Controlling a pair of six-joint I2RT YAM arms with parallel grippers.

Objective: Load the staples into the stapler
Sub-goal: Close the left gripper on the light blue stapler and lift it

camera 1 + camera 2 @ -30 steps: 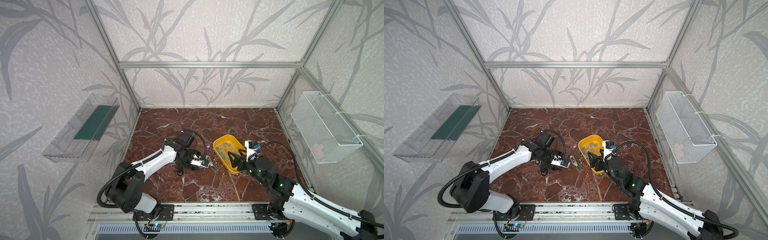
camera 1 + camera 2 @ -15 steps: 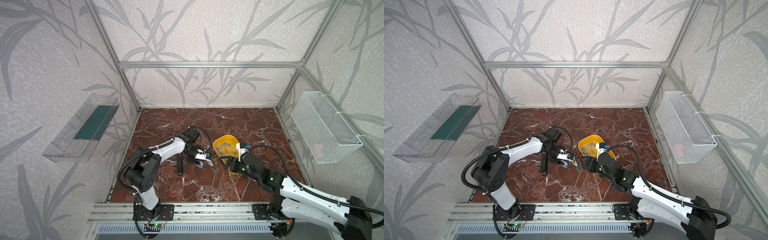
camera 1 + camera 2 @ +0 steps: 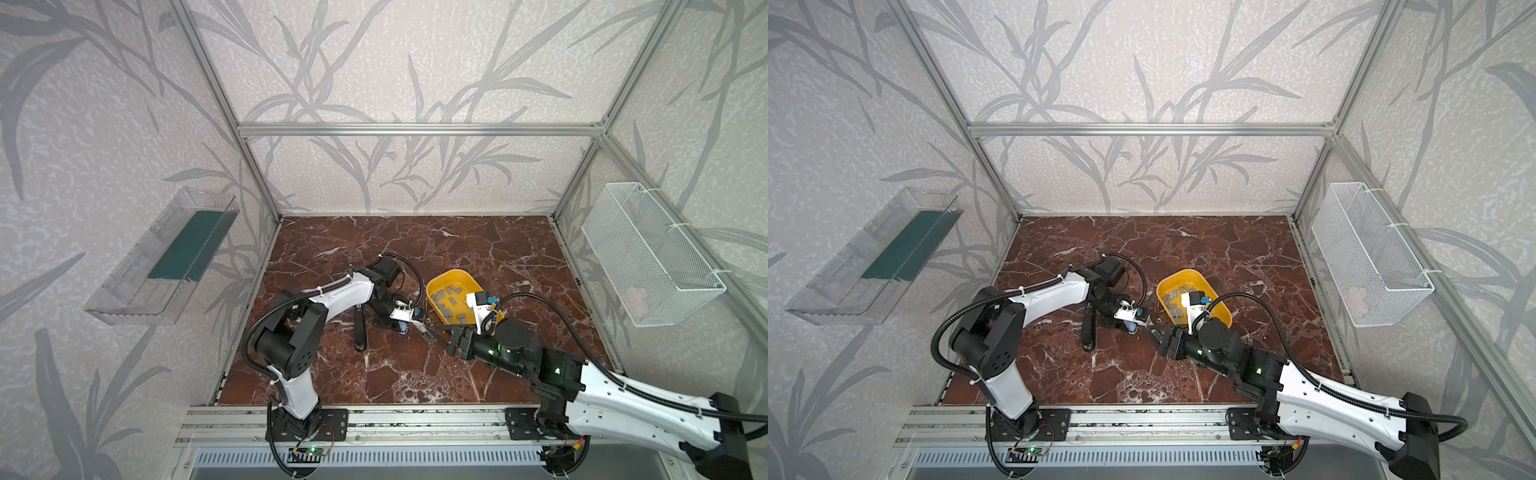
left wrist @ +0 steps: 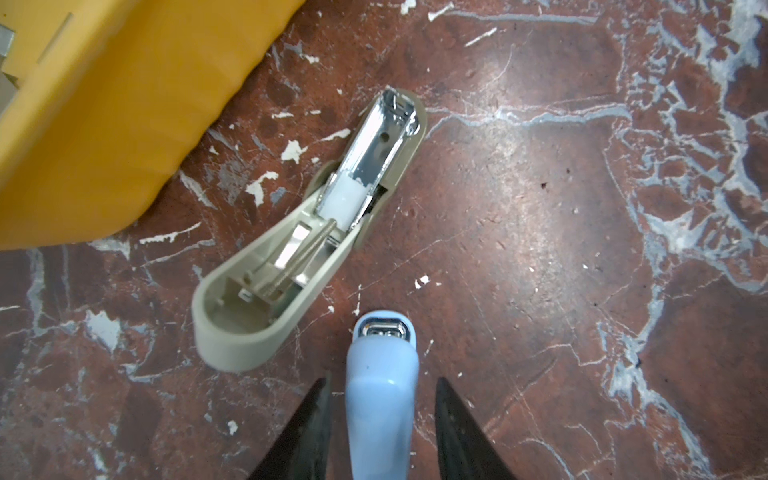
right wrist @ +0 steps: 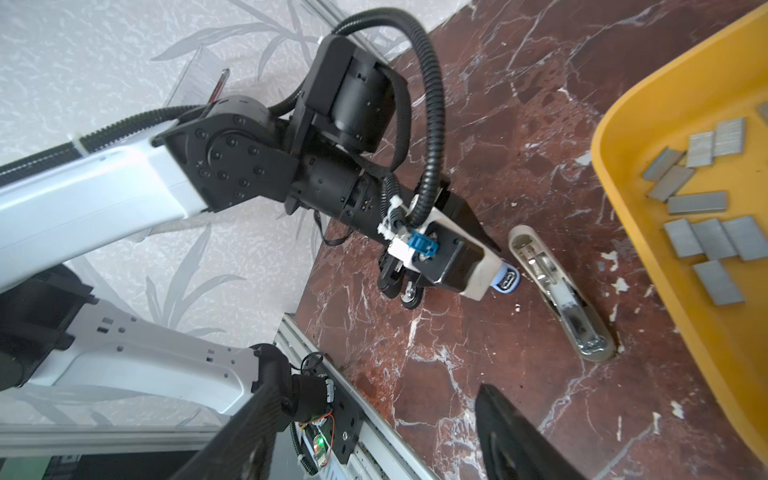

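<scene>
Two grippers: left gripper (image 4: 382, 377) straddles blue stapler (image 4: 382, 399), slim gaps either side; right gripper (image 5: 376, 386), spread and empty, near opened beige stapler (image 4: 307, 245).

Glossy marble-look floor (image 4: 540, 187), matt beige plastic stapler (image 4: 249, 328), grey metal staples (image 5: 698, 239)

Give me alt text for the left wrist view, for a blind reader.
A light blue stapler sits between the black fingers of the left hand, not yet gripped. Beyond it a beige stapler lies open on the red-brown marble table, beside a yellow tray.
</scene>
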